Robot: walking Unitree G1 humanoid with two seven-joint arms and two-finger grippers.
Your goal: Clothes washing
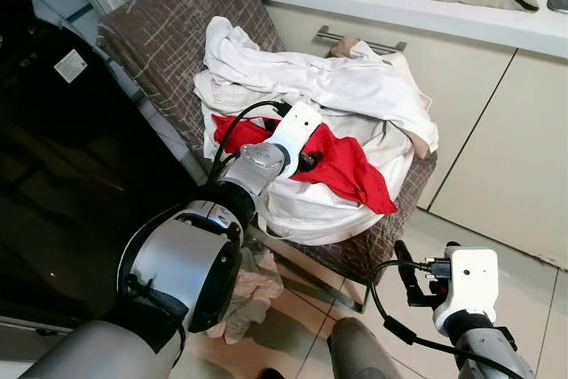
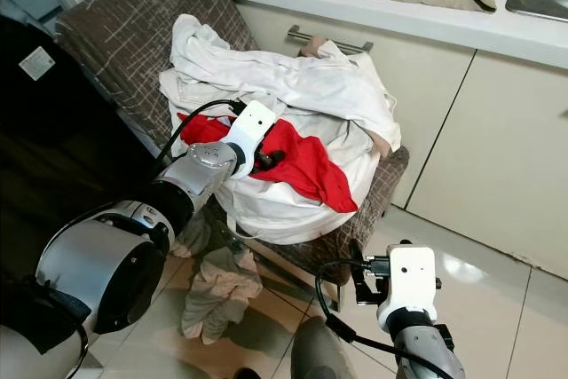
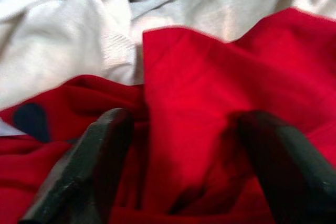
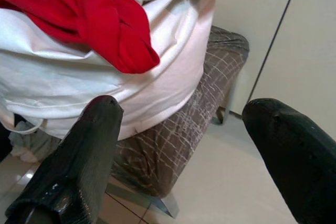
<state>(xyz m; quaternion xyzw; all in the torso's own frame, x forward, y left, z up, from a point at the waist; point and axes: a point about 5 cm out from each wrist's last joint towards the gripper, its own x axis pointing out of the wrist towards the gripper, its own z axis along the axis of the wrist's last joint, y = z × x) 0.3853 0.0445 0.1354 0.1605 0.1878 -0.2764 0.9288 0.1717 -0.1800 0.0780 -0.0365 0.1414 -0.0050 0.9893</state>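
The left gripper is seen spread apart over a red garment, with white cloth lying beyond.

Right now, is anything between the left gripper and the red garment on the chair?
Nothing visible. The left gripper is right at the red garment, its open fingers on either side of a fold atop the white clothes.

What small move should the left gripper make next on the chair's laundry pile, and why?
Probably close the left gripper: its open fingers already press into the red garment atop the white clothes, with a fold between them.
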